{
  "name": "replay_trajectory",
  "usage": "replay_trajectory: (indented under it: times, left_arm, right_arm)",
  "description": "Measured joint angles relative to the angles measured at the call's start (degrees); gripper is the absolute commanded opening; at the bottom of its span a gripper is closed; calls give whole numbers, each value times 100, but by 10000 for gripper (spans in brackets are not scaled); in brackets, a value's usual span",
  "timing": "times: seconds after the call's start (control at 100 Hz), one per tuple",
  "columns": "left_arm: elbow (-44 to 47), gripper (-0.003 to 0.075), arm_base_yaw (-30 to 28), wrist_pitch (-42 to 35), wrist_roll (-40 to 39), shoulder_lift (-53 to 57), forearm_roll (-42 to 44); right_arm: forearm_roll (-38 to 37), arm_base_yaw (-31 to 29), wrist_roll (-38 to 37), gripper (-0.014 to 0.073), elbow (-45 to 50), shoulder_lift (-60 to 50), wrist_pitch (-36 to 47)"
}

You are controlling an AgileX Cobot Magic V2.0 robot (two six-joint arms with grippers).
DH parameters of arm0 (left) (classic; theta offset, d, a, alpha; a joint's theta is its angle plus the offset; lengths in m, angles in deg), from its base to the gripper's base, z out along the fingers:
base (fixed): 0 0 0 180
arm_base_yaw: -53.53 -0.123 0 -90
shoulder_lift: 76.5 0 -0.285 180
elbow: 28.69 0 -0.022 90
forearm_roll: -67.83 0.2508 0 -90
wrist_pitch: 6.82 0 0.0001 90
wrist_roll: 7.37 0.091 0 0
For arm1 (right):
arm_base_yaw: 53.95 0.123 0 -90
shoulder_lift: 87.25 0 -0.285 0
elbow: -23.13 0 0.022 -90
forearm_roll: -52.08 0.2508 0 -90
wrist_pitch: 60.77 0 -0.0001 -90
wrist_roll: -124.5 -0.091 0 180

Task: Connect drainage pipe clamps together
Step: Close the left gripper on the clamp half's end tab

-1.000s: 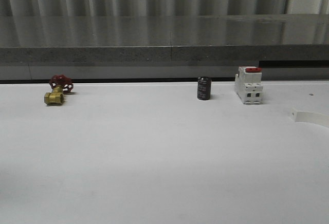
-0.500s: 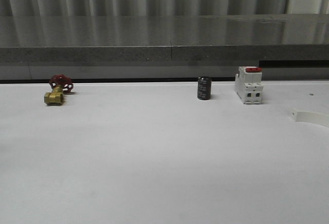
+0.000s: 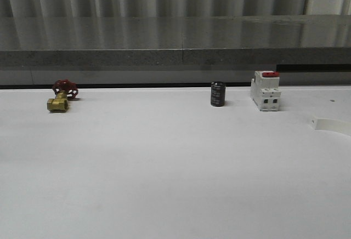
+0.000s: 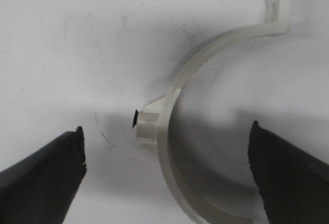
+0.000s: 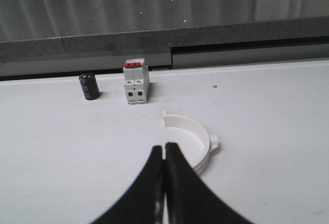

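Hovering my left gripper [image 4: 167, 175] over one clamp half [image 4: 175, 131], fingers wide apart w/ the arc and its outer tab between them, nothing gripped; my right gripper [image 5: 164, 154] is pressed together, empty, w/ the other clamp half [image 5: 193, 139] on the table [image 3: 164, 162] just beyond its tips, in front of the breaker [image 5: 135, 82]; I judge both halves light, stiff, thin-walled plastic, prob. slippery on the curve; best hold looks like across the band near the tab, leaving the end flanges free to mate.
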Motion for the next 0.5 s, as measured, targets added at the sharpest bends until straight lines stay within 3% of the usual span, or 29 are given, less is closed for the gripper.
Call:
replay_trajectory:
  times: [0.5]
  left_arm:
    - [-27, 620, 0, -185, 22, -367, -13]
  right_arm:
    - [0, 0, 0, -69, 0, 0, 0]
